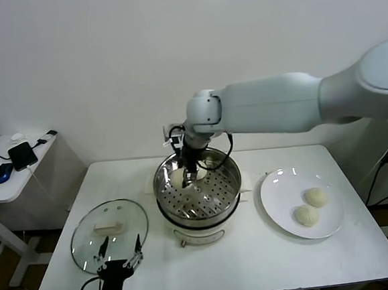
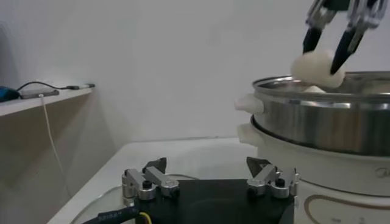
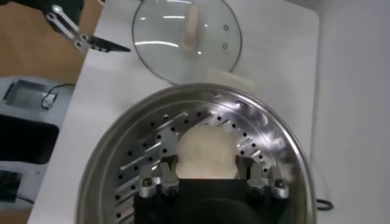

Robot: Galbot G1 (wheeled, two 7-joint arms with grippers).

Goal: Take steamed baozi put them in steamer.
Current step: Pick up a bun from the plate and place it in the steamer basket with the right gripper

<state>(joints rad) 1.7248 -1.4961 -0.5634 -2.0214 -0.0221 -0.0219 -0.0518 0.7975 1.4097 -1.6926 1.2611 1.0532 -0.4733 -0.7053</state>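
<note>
The steel steamer (image 1: 232,183) stands mid-table, its perforated tray (image 3: 141,159) showing. My right gripper (image 1: 189,170) hangs over its far side, shut on a cream-white baozi (image 3: 206,149). From the left wrist view that baozi (image 2: 317,66) sits between the dark fingers (image 2: 312,38) just above the steamer's rim (image 2: 323,82). A second pale dome (image 2: 314,89) peeks over the rim below it. Two more baozi (image 1: 315,197) (image 1: 306,215) lie on the white plate (image 1: 275,196) at the right. My left gripper (image 1: 120,249) waits open at the table's front left.
A round glass lid (image 1: 109,234) with a white handle lies flat to the left of the steamer, right under my left gripper (image 2: 207,164). A side table (image 1: 9,183) with a phone and mouse stands far left. The wall is close behind.
</note>
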